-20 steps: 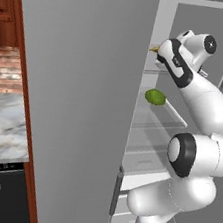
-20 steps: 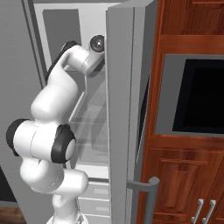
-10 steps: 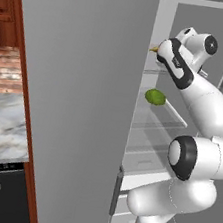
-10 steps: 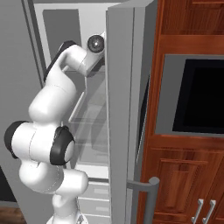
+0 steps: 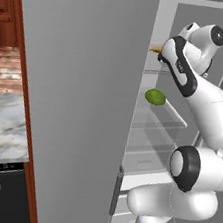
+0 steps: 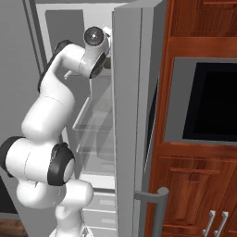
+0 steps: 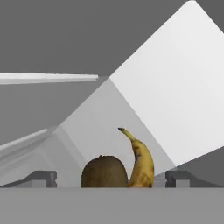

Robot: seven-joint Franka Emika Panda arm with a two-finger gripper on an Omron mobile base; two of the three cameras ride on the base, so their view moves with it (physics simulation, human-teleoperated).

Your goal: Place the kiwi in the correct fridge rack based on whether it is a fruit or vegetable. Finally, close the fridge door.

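Two base views flanking the open fridge (image 5: pixel 183 119) — hand view close inside.

**Matt greys, clear glass, polished wood**

The kiwi (image 7: pixel 104 171) has a dull brown, finely rough skin. Touching it, the banana (image 7: pixel 141 162) looks smooth and waxy, yellow with brown flecks. The rack (image 5: pixel 155 71) is thin clear glass with a pale edge. The green vegetable (image 5: pixel 155 96) has a soft sheen. The fridge door (image 6: pixel 132 115) is flat matt grey, like brushed metal, and its handle (image 6: pixel 155 203) is a smooth grey bar. The cabinets (image 6: pixel 194 185) are reddish wood with a satin polish. The counter (image 5: pixel 2 127) looks like glossy veined marble. The arm (image 5: pixel 205 107) is glossy white plastic with dark joints.
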